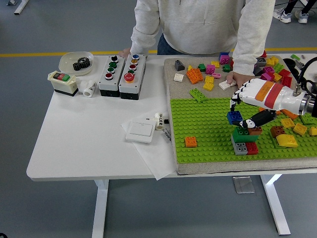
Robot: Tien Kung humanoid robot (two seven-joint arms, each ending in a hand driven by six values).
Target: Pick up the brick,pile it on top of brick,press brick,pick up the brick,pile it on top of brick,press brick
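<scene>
My right hand [238,115], white with an orange stripe, reaches in from the right and is shut on a small blue brick [234,117]. It hangs just above the left end of a stack on the green baseplate [208,130]: a green brick [242,135] with a brown brick [255,131] on its right half, over a grey brick [240,148] and a red brick [252,148]. An orange brick [190,142] stands alone further left on the plate. My left arm is not visible.
A person stands at the far side, one hand [237,80] resting on the mat among several loose bricks [208,74]. Yellow and brown bricks [286,135] sit right of the stack. Button boxes [122,70], a white switch [140,132] and paper lie on the table's left part.
</scene>
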